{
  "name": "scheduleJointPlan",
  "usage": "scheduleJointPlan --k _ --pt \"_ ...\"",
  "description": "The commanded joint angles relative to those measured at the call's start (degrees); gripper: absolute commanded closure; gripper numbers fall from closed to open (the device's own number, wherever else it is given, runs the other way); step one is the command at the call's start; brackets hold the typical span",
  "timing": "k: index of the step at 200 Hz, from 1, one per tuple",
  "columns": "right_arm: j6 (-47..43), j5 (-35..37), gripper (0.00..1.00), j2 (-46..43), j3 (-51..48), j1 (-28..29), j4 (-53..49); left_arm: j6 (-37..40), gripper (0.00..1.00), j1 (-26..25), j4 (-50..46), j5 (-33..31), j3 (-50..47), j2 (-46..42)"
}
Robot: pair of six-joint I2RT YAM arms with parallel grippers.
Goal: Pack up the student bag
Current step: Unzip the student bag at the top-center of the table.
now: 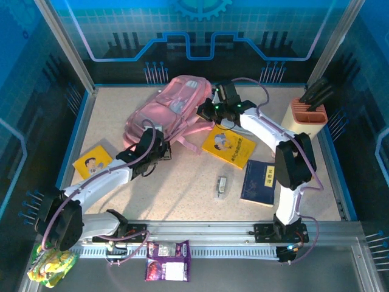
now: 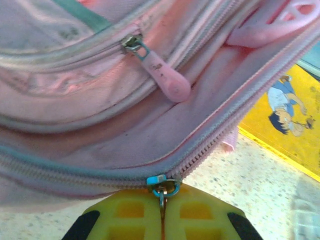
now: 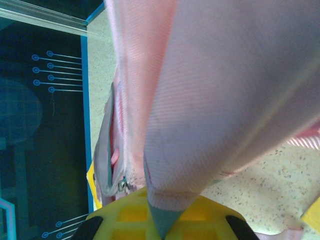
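The left gripper (image 2: 162,212), jaws together, pinches the blue zip pull (image 2: 161,184) of the student bag (image 2: 90,95) (pink fabric), while the right gripper (image 3: 161,220) is clamped on a fold of its pink fabric (image 3: 225,100).

Top view looks down; wrist views crowd the student bag (image 1: 170,106).

Work surface: a beige speckled flat tabletop (image 1: 182,182) with a narrow blue raised border (image 1: 72,143), in sound condition. A paler band of light (image 1: 176,210) lies across it toward 6 o'clock. A transparent blue-tinted back panel (image 1: 255,30) printed with circuit lines stands at 12 o'clock, bearing a blue gear emblem (image 1: 200,7) at its top. Matching dark side panels close off 9 o'clock (image 1: 30,91) and 3 o'clock (image 1: 368,91). Silver aluminium corner posts stand at 11 o'clock (image 1: 64,42) and 1 o'clock (image 1: 331,42). A silver slotted aluminium rail (image 1: 213,230) runs along 6 o'clock, with a plain grey sill (image 1: 273,277) beyond it.
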Motion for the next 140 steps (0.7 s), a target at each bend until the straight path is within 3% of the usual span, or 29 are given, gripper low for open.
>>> scheduleJointPlan --k 1,19,44,63,86,119,140 --pt "-3.20 -0.22 1.00 2.87 5.13 -2.64 -0.51 -4.71 1.00 -2.30 -4.31 5.37 4.47 3.39" --pt "-5.39 -1.59 0.96 7.22 10.59 -3.75 -4.80 -7.41 1.00 -4.09 -5.74 2.64 7.87 7.24" --pt "-6.82 -5.10 0.79 8.01 10.90 -5.05 -5.97 -10.15 1.00 -4.22 -5.27 0.56 9.93 11.27" --pt "-8.66 -4.86 0.61 4.02 5.62 -5.40 -5.95 -10.50 1.00 -4.19 -3.24 0.14 10.08 12.18" --pt "-7.61 -7.46 0.50 -2.24 -4.27 -5.60 -2.90 -10.69 1.00 -4.23 -2.28 0.28 10.72 12.83" --pt "-0.94 -11.39 0.39 -8.10 -18.07 -2.40 5.57 -11.17 1.00 -4.36 -1.85 1.05 10.72 13.53" --pt "5.66 -13.46 0.37 -7.06 -22.22 0.05 13.26 -11.54 1.00 -4.45 -1.09 1.22 10.05 13.34"
